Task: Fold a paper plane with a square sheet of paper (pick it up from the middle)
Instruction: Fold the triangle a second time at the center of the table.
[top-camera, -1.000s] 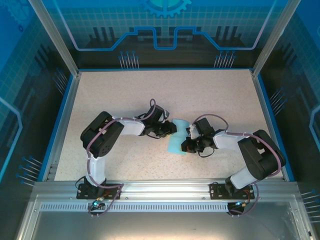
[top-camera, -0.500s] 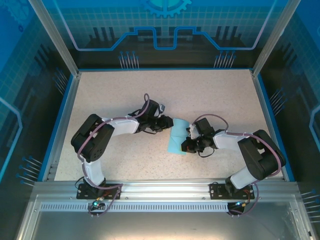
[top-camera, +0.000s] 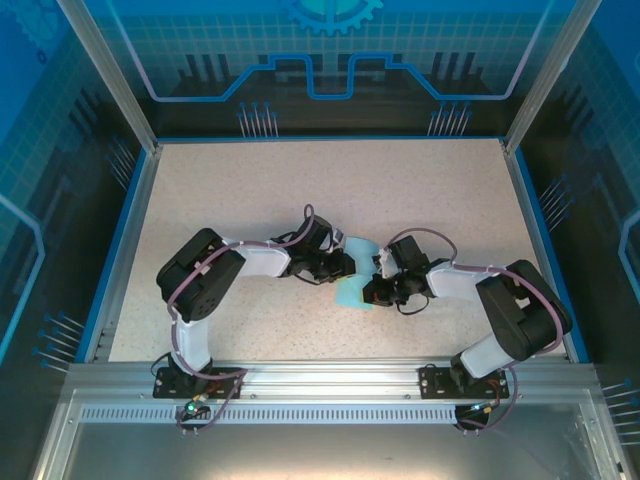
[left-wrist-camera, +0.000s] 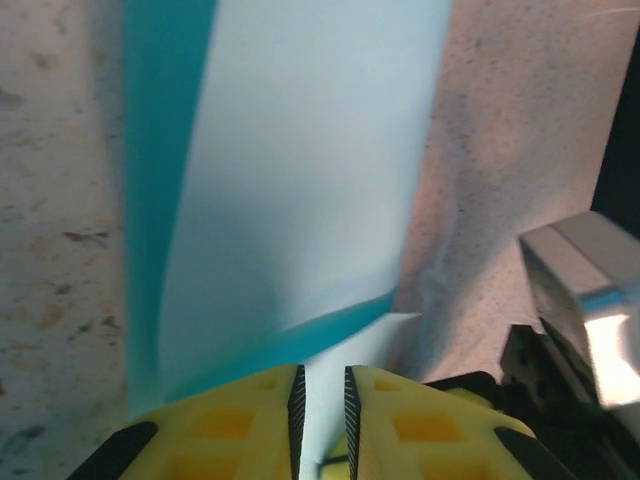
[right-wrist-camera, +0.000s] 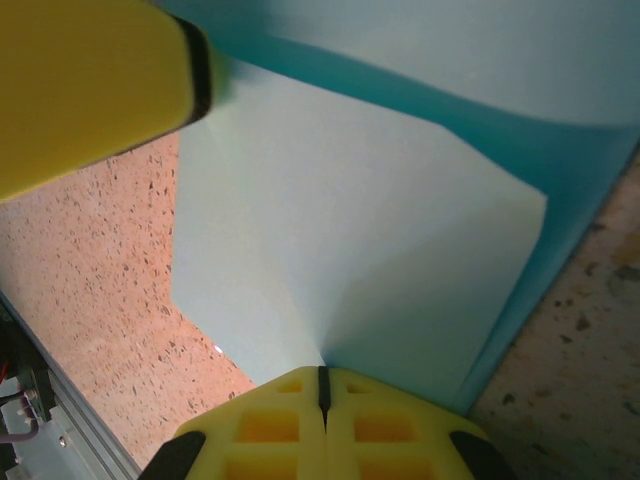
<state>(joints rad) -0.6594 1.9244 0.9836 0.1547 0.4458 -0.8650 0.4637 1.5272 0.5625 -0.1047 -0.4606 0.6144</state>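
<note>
The square sheet of paper (top-camera: 350, 293), light blue and part folded, lies at the table's middle between my two grippers. My right gripper (top-camera: 372, 290) holds its right side. In the right wrist view the yellow jaws (right-wrist-camera: 322, 372) are pressed together on the paper (right-wrist-camera: 380, 230), and a crease fans out from the pinch. My left gripper (top-camera: 345, 265) is at the sheet's left edge. In the left wrist view its jaws (left-wrist-camera: 320, 375) stand a narrow gap apart, with a flap of the paper (left-wrist-camera: 300, 180) running between the pads. A left finger (right-wrist-camera: 90, 90) shows above the sheet in the right wrist view.
The speckled table (top-camera: 250, 190) is bordered by a blue rim (top-camera: 125, 240) and clear enclosure walls. An aluminium rail (top-camera: 330, 375) carries both arm bases at the near edge. Part of the right arm (left-wrist-camera: 580, 290) sits close to the left gripper.
My left gripper drew back up and left off the sheet, then came back to its left edge with the jaws narrower. The right gripper kept its grip and place.
</note>
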